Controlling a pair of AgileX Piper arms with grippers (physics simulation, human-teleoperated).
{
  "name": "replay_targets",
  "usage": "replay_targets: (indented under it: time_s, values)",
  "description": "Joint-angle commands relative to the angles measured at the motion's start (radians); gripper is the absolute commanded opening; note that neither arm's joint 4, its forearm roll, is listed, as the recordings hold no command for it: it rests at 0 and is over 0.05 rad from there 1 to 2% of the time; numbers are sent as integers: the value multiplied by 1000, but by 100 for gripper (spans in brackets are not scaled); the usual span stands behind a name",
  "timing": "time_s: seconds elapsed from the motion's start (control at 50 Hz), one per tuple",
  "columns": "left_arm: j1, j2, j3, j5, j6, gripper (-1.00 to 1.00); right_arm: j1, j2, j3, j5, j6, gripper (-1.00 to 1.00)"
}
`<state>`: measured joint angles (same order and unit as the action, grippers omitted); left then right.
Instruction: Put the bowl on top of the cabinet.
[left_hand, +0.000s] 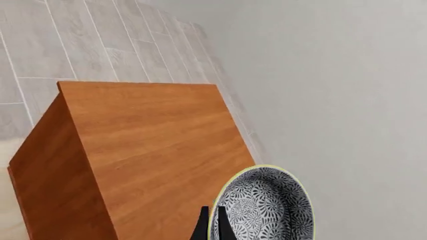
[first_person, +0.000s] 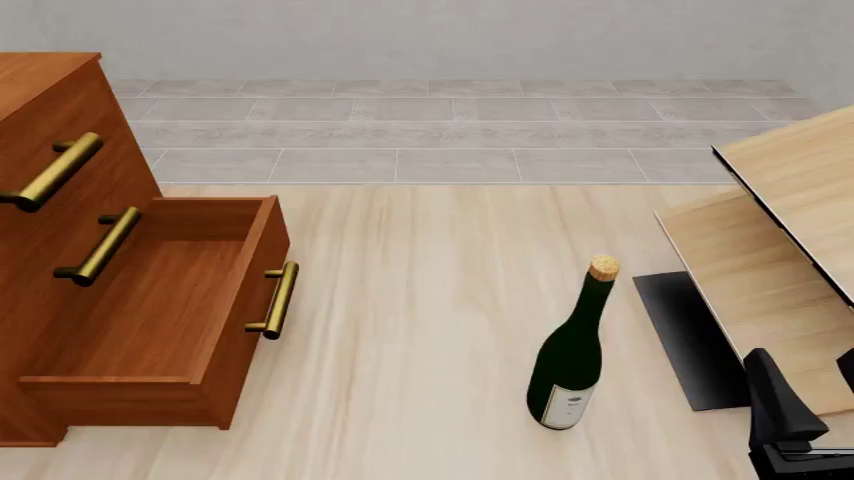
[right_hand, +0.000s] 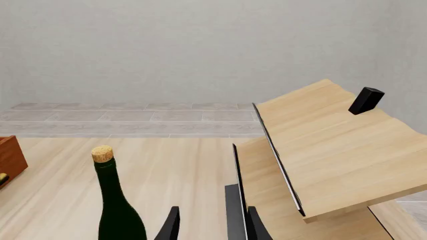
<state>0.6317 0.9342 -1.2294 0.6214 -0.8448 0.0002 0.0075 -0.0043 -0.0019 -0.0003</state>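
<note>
In the left wrist view, the bowl (left_hand: 267, 207) shows its speckled grey-white inside. My left gripper (left_hand: 213, 227) is shut on the bowl's rim, one dark finger on each side of it. Beneath it lies the flat top of the reddish-brown cabinet (left_hand: 153, 145), and the bowl overlaps one edge of that top. The front view shows the cabinet (first_person: 40, 200) at the left with brass handles; neither the bowl nor the left gripper appears there. My right gripper (first_person: 807, 405) stands open at the lower right with nothing between its fingers.
The cabinet's lowest drawer (first_person: 147, 300) is pulled open. A dark green wine bottle (first_person: 571, 350) stands upright on the floor in the middle, left of the right gripper. Pale wood boards (first_person: 787, 230) and a black panel (first_person: 687, 335) sit at the right. A grey wall stands behind.
</note>
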Motion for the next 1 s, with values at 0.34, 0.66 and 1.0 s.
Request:
replay_targets:
  time_s: [0.34,0.66,1.0]
  values:
    - [60,64,22,-42,40,-100,0,0,0,0,0,100]
    - [59,93,30,-56,54,-100,0,0,0,0,0,100]
    - [50,124,49,-80,72,-100,0,0,0,0,0,100]
